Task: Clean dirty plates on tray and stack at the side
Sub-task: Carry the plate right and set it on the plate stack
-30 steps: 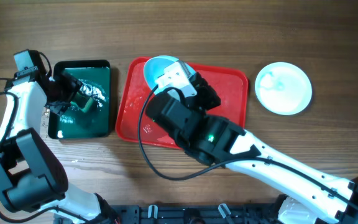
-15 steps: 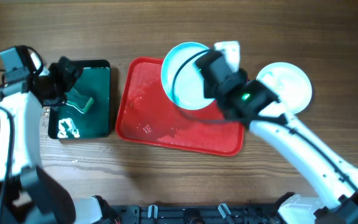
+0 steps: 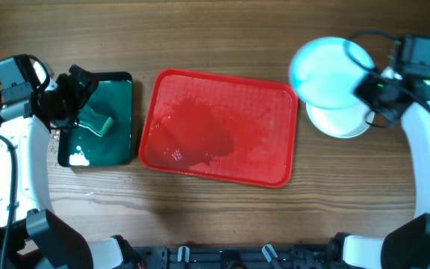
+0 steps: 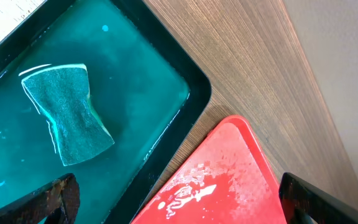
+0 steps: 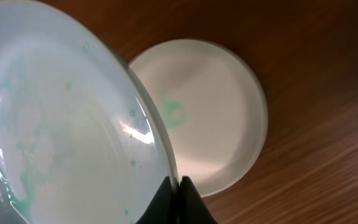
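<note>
**Overhead view**
- Red tray [image 3: 263, 112]: centre of the frame, flat on the wooden tabletop [image 3: 200, 30]. It carries no plate, and its surface looks wet.
- Turquoise plate [image 3: 323, 71]: upper right, right by the red tray's upper right corner. The right tool [image 3: 368, 91] grips it at its right rim.
- White plate [image 3: 342, 125]: on the tabletop right of the red tray. The turquoise plate covers its upper part.
- Black tray [image 3: 99, 107]: left of the red tray, just beside it, with a green inside. A green sponge [image 3: 95, 119] lies in it.
- Left tool [image 3: 80, 84]: over the upper left part of the black tray.

**Left wrist view**
- Left tool [image 4: 185, 202]: dark fingertips show at the lower left and lower right corners, spread wide, with nothing between them.
- Sponge [image 4: 67, 121]: left of frame, in the green liquid of the black tray [image 4: 188, 87].
- Red tray [image 4: 229, 180]: one rounded corner at lower centre, wet.
- Tabletop [image 4: 253, 56]: upper right.

**Right wrist view**
- Right tool [image 5: 177, 198]: bottom centre, fingers pinched together on the rim of the turquoise plate [image 5: 61, 124].
- Turquoise plate: fills the left of the frame. It is tilted, with faint green streaks and droplets on it.
- White plate [image 5: 216, 124]: behind it on the tabletop [image 5: 316, 74], with a small green smear near its left side.
</note>
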Motion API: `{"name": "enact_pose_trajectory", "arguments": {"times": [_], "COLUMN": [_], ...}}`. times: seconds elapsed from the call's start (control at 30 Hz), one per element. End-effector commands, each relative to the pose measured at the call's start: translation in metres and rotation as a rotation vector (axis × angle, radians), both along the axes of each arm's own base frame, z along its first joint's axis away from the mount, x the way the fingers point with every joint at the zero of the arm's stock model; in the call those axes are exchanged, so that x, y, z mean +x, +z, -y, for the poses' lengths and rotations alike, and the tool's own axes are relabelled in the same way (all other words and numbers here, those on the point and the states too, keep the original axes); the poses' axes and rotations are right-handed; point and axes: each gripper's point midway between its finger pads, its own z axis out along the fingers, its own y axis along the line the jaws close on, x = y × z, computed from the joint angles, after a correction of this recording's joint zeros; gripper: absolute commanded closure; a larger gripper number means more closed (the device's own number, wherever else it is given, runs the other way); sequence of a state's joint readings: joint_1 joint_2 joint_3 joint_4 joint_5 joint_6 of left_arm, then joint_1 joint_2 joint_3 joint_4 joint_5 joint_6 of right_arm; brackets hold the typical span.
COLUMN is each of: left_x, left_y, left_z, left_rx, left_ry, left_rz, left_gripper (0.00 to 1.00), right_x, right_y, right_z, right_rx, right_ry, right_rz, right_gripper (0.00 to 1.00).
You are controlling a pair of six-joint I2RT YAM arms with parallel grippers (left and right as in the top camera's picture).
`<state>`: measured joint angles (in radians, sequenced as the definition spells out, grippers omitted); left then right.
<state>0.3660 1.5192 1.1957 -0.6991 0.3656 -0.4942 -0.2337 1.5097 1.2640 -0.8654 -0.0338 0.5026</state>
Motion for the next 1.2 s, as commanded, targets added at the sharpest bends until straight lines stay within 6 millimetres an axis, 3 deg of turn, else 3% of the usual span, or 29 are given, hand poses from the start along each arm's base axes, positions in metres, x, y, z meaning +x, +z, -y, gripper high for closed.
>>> {"name": "enact_pose_trajectory", "arguments": {"times": [0.0,0.1,0.17,0.2,0.23,0.33,0.4,0.5,0.57,0.6,0.67,0.73,0.77,0.87,0.97,1.17], "left_x": [0.000,0.000,0.000,0.000,0.000,0.000,0.000,0.000,0.000,0.000,0.000,0.000,0.000,0.000,0.000,0.000], "left_y": [-0.001,-0.001,-0.001,-0.001,-0.001,-0.001,-0.001,-0.001,-0.001,-0.001,-0.001,-0.001,-0.001,-0.001,-0.001,-0.001], "left_z": [0.004,0.004,0.004,0.004,0.004,0.004,0.004,0.004,0.004,0.004,0.004,0.004,0.004,0.004,0.004,0.004], "left_rx": [-0.005,-0.004,-0.004,-0.004,-0.004,-0.005,-0.005,-0.005,-0.005,-0.005,-0.004,-0.005,-0.005,-0.005,-0.004,-0.005], "left_ry": [-0.024,-0.024,-0.025,-0.025,-0.025,-0.024,-0.024,-0.024,-0.024,-0.025,-0.025,-0.024,-0.024,-0.024,-0.025,-0.024], "left_rz": [0.004,0.004,0.004,0.004,0.004,0.004,0.004,0.004,0.004,0.004,0.004,0.004,0.004,0.004,0.004,0.004], "left_gripper": [0.00,0.00,0.00,0.00,0.00,0.00,0.00,0.00,0.00,0.00,0.00,0.00,0.00,0.00,0.00,0.00], "right_x": [-0.009,-0.008,-0.004,-0.003,-0.002,-0.002,0.000,-0.006,-0.020,-0.033,-0.051,-0.066,-0.075,-0.100,-0.126,-0.142], "right_y": [-0.021,-0.040,-0.050,-0.054,-0.059,-0.071,-0.071,-0.058,-0.050,-0.049,-0.053,-0.065,-0.074,-0.096,-0.117,-0.148], "right_z": [0.014,0.023,0.025,0.025,0.024,0.015,-0.012,-0.067,-0.110,-0.138,-0.170,-0.189,-0.194,-0.199,-0.202,-0.200], "right_rx": [0.020,-0.012,-0.009,-0.007,0.001,0.054,0.165,0.341,0.422,0.427,0.396,0.317,0.243,0.080,0.015,0.032], "right_ry": [0.003,-0.022,-0.024,-0.025,-0.024,0.003,0.109,0.316,0.470,0.552,0.640,0.651,0.620,0.534,0.451,0.422], "right_rz": [-0.008,-0.032,-0.041,-0.046,-0.057,-0.085,-0.069,-0.041,-0.058,-0.107,-0.186,-0.272,-0.323,-0.418,-0.475,-0.480], "right_gripper": [0.96,0.89,0.71,0.56,0.50,0.46,0.45,0.48,0.51,0.52,0.54,0.63,0.68,0.96,0.96,0.96]}}
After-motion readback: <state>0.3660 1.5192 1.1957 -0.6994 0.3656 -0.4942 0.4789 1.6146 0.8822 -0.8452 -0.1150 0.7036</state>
